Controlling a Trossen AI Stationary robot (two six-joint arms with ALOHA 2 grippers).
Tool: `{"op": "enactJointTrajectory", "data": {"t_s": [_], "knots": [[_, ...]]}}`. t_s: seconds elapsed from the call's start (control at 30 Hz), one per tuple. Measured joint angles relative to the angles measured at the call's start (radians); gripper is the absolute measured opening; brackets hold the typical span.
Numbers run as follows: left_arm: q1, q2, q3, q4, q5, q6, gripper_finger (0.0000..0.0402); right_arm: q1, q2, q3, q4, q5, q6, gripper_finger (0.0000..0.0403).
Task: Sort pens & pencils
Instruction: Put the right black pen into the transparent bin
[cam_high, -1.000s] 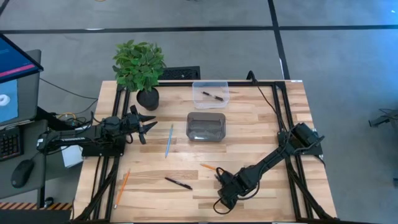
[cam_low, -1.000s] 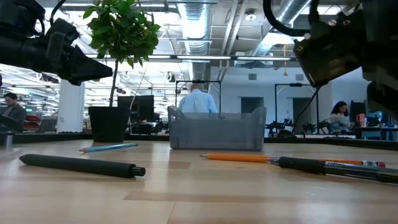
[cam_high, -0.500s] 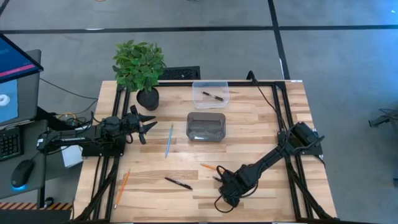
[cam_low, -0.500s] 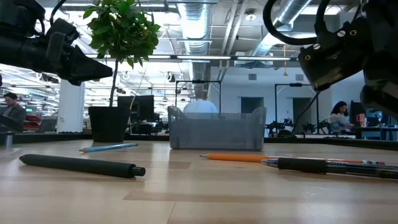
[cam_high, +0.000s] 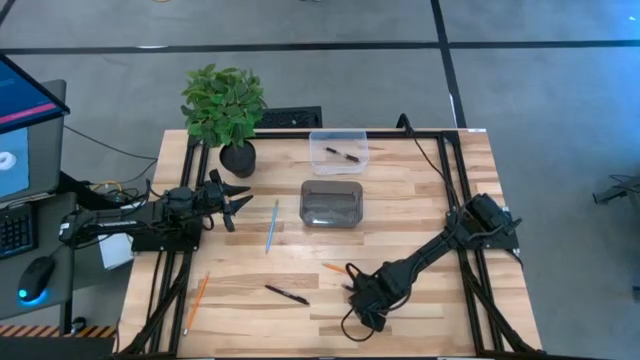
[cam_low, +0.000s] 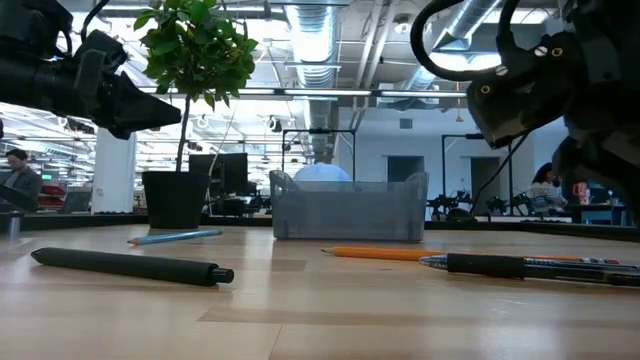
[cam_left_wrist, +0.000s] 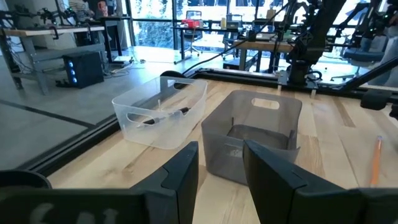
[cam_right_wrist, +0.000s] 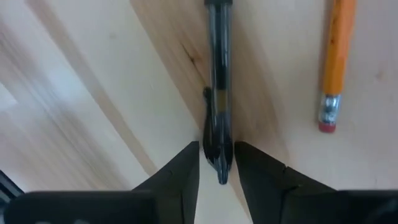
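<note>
Right gripper (cam_right_wrist: 217, 163) poised around a pen (cam_right_wrist: 218, 93) near the table's (cam_high: 420, 200) front edge

Fingers sit either side of the black pen's clip end, apparently just closing on it where it lies beside an orange pencil (cam_right_wrist: 336, 62). Left gripper (cam_high: 232, 197) waits, jaws apart and empty, at the left edge. One pen is already in the clear bin (cam_high: 338, 150) at the back edge, so that's probably the pens' spot.

Plant (cam_high: 222, 105) at table's (cam_high: 420, 200) back-left corner, two bins mid-back, one pen (cam_high: 342, 154) in rear bin (cam_high: 338, 148), front bin (cam_high: 331, 203) before it
</note>
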Motion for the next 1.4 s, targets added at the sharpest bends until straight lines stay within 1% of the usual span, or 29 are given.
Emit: {"op": "enactJointTrajectory", "data": {"t_s": [0.3,0.6,0.9,1.23,1.4], "knots": [[0.0,0.0,0.0,0.0,0.0,0.0,0.0118,-0.008,0.0,0.001,0.02,0.065,-0.017,0.0132],[0.0,0.0,0.0,0.0,0.0,0.0,0.0118,-0.01,-0.01,-0.04,0.066,0.072,-0.022,0.0115],[0.0,0.0,0.0,0.0,0.0,0.0,0.0118,-0.024,-0.01,-0.042,0.109,0.1,-0.122,0.0111],[0.0,0.0,0.0,0.0,0.0,0.0,0.0118,-0.079,-0.007,-0.043,0.176,0.099,-0.246,0.0111],[0.0,0.0,0.0,0.0,0.0,0.0,0.0118,-0.106,-0.006,-0.043,0.184,0.094,-0.256,0.0111]]}}
